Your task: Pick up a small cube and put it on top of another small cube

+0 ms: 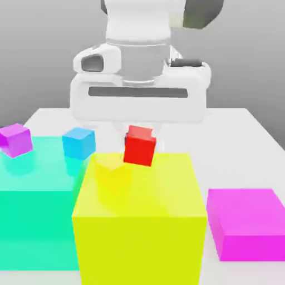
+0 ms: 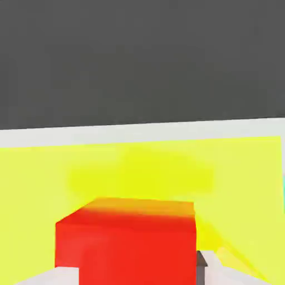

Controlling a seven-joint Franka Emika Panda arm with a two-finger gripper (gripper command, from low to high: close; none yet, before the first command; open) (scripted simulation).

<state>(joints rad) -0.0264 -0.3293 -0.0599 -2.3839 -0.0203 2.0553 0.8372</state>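
The small red cube (image 1: 139,146) sits between the fingers of my gripper (image 1: 139,139), which is shut on it. It hangs slightly tilted over the back part of the big yellow block (image 1: 145,222). Just to its left in the exterior view, a small yellow cube (image 1: 111,170) rests on that block's top. In the hand view the red cube (image 2: 127,245) is close up, held in my gripper (image 2: 133,273), with the yellow cube (image 2: 139,172) beyond it. Whether the red cube touches the block's top I cannot tell.
A big teal block (image 1: 33,211) stands at the exterior view's left, carrying a small blue cube (image 1: 78,142) and a small purple cube (image 1: 15,139). A low magenta block (image 1: 247,222) lies at the right on the white table (image 1: 245,133).
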